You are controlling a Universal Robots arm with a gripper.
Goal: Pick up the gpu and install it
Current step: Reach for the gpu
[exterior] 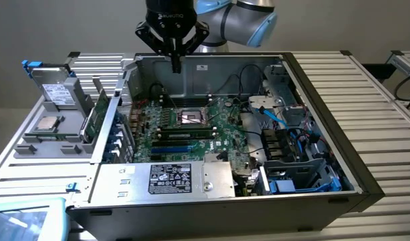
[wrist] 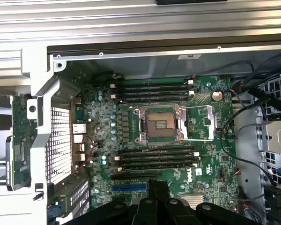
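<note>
The gpu (exterior: 98, 116) is a small green card standing on edge in a grey holder, just outside the case wall on the exterior view's left. In the wrist view the gpu (wrist: 20, 140) appears edge-on beside the perforated case wall. My gripper (exterior: 176, 64) hangs above the far part of the open computer case, fingers shut with nothing between them. It is over the motherboard (exterior: 184, 128), well apart from the gpu. The wrist view looks straight down on the motherboard (wrist: 201, 154), and the dark fingers (wrist: 158, 190) stand closed over the blue slot (wrist: 129, 187).
An open CPU socket (wrist: 160, 123) sits mid-board with memory slots on either side. A power supply (exterior: 168, 178) fills the near end of the case. Cables and drive bays (exterior: 285, 125) crowd the exterior view's right. A hard drive (exterior: 57, 93) and a processor (exterior: 47, 124) rest in the grey holder.
</note>
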